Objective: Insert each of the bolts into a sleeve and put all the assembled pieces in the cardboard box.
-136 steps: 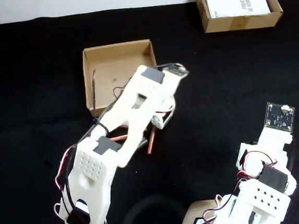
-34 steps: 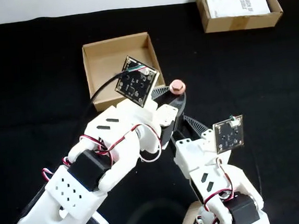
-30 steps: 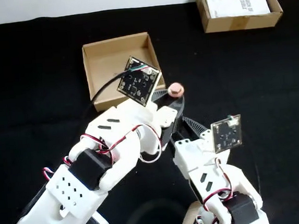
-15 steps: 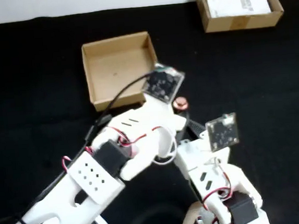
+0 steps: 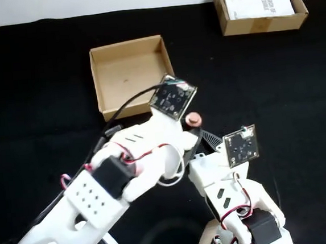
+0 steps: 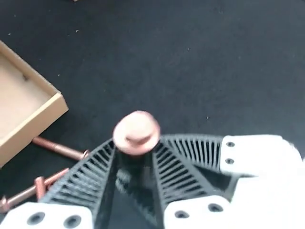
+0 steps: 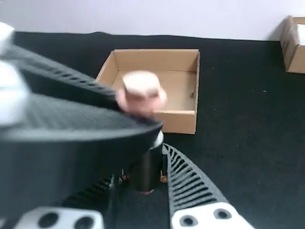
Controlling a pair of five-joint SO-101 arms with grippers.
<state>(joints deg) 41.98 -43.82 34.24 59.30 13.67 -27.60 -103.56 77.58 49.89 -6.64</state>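
one copper bolt [image 6: 137, 132] seems seated in a black sleeve [image 7: 147, 169], my right gripper [image 6: 136, 157] clamped on the bolt near the cardboard box [image 5: 125, 74] — nothing boxed yet. more loose bolts [image 6: 57, 148] wait on the table. whether my left gripper [image 7: 143, 168] grips too, i cannot tell.

bolt [image 6: 137, 133] head is blurred in both wrist views, most of its shank is hidden inside the sleeve [image 7: 145, 169], my left arm [image 5: 137, 158] covers the near corner of the cardboard box [image 5: 127, 73] from above, and the loose bolts [image 6: 47, 179] run off frame.
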